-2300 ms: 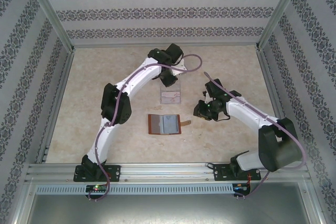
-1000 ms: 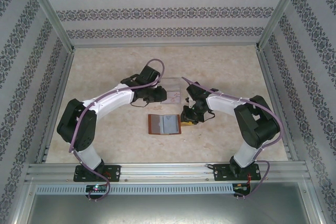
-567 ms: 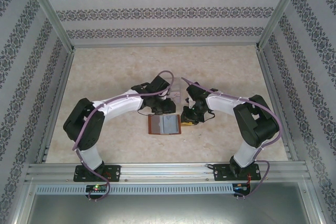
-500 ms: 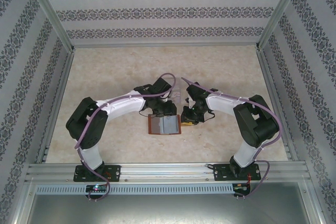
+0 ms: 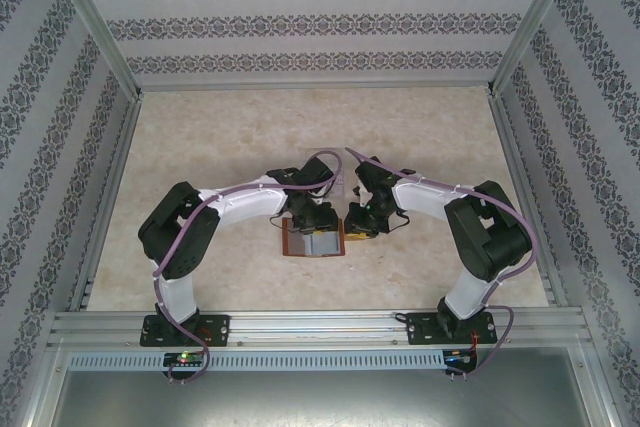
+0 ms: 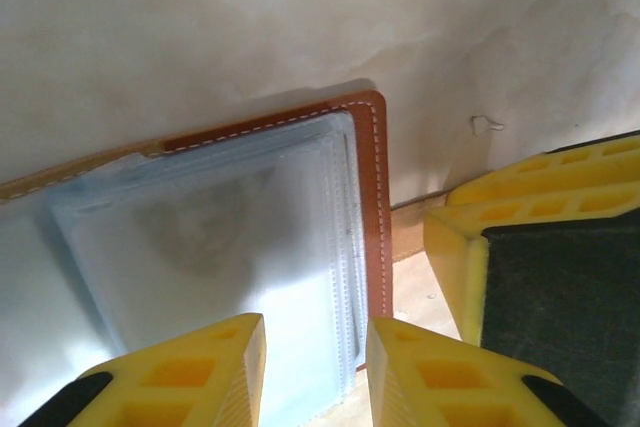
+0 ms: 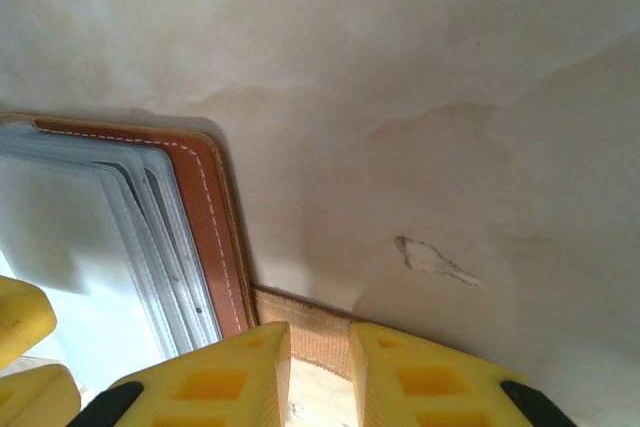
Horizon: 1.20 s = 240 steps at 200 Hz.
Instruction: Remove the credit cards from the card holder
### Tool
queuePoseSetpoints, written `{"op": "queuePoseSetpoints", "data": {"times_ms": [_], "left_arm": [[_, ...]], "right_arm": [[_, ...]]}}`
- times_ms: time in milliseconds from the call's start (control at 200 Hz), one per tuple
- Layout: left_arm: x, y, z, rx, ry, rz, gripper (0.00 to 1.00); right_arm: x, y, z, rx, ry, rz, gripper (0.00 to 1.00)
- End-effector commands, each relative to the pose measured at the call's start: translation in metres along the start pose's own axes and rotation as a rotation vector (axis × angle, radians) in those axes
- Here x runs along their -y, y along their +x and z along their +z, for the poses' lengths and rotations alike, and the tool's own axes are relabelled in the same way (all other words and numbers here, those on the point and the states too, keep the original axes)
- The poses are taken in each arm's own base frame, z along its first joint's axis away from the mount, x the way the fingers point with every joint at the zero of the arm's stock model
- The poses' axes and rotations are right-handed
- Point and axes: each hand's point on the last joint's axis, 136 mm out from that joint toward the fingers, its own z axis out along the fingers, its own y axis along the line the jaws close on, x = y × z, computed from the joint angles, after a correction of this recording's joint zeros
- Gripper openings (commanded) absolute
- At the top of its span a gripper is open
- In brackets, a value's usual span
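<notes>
The card holder (image 5: 312,241) lies open on the table, brown leather rim up, grey-blue pockets (image 6: 230,237) showing. My left gripper (image 5: 316,215) hovers low over its far right pocket edge, open, the stacked pocket layers (image 6: 340,277) between its fingertips (image 6: 220,367). My right gripper (image 5: 358,227) sits at the wallet's right side, jaws a little apart, tips resting on the tan strap tab (image 7: 318,332). The credit cards cannot be told apart from the pale pocket layers (image 7: 120,247).
A clear plastic box (image 5: 339,184) peeks out just behind the two grippers. The right gripper's yellow finger (image 6: 520,237) stands close beside the left one. Metal frame rails and patterned walls enclose the beige table (image 5: 200,147).
The left arm has swung from the clear box down to the wallet and its jaws have spread slightly. The right gripper came onto the strap tab earlier and has stayed there since.
</notes>
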Motion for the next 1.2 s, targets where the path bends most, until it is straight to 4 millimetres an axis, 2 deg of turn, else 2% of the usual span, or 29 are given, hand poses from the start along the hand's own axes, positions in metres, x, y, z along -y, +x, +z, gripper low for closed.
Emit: {"op": "queuePoseSetpoints", "data": {"times_ms": [0, 500, 749, 934, 1194], "left_arm": [[-0.012, 0.008, -0.004, -0.012, -0.083, -0.012, 0.34], [-0.038, 0.017, -0.001, -0.01, -0.173, -0.044, 0.44], [-0.041, 0.014, -0.005, 0.007, -0.191, -0.043, 0.62], [-0.042, 0.014, -0.003, 0.003, -0.197, -0.043, 0.71], [-0.044, 0.015, -0.01, 0.014, -0.213, -0.035, 0.62]], "right_arm": [[0.012, 0.011, 0.012, -0.04, 0.04, -0.011, 0.25], [0.015, 0.013, 0.016, -0.047, 0.04, -0.011, 0.26], [0.015, 0.014, 0.015, -0.047, 0.04, -0.012, 0.26], [0.015, 0.014, 0.016, -0.05, 0.04, -0.011, 0.26], [0.016, 0.015, 0.016, -0.052, 0.041, -0.011, 0.26]]}}
